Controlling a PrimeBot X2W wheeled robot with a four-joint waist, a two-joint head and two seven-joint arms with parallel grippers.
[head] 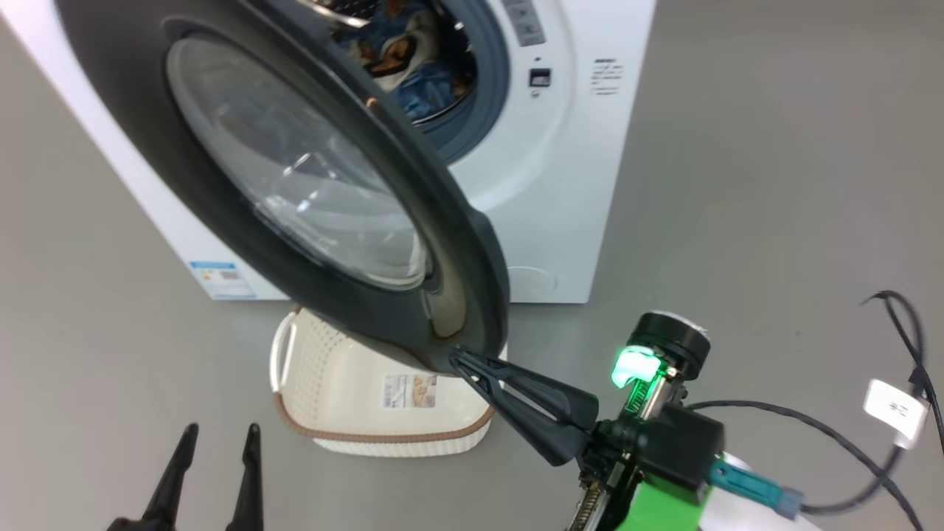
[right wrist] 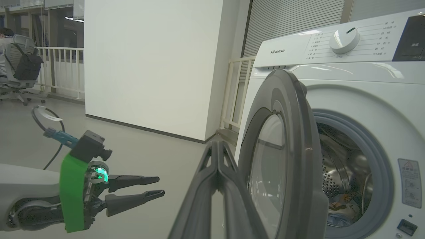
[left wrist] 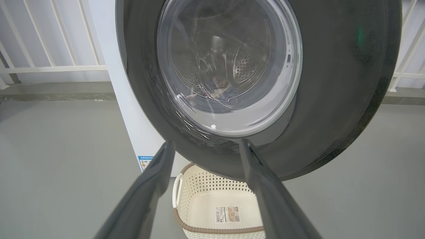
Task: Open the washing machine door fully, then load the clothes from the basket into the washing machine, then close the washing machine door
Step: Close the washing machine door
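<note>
Washing machine door (head: pixel 295 177): half open, swung out from the washing machine (head: pixel 560 184).
Right gripper (head: pixel 459 360): fingers pressed together, holding nothing, tips touching the door rim at its 5 o'clock.
Left gripper (head: pixel 223 429): fingers spread, holding nothing, at 7 o'clock in the head view.
Clothes (head: pixel 413 66): inside the drum (right wrist: pixel 332 172).
Basket (head: pixel 324 354): on the floor (head: pixel 737 184), at the door's 6 o'clock.

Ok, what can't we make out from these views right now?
- Head view: the washing machine door hides the basket's far end; leftover garments there can't be ruled out.
- Head view: the right gripper's shut tips reach the door's rim; touching or just short, unclear.
- Head view: the clothes inside the washing machine are cut by the top edge and the door.
- Head view: label sticker print too small.
</note>
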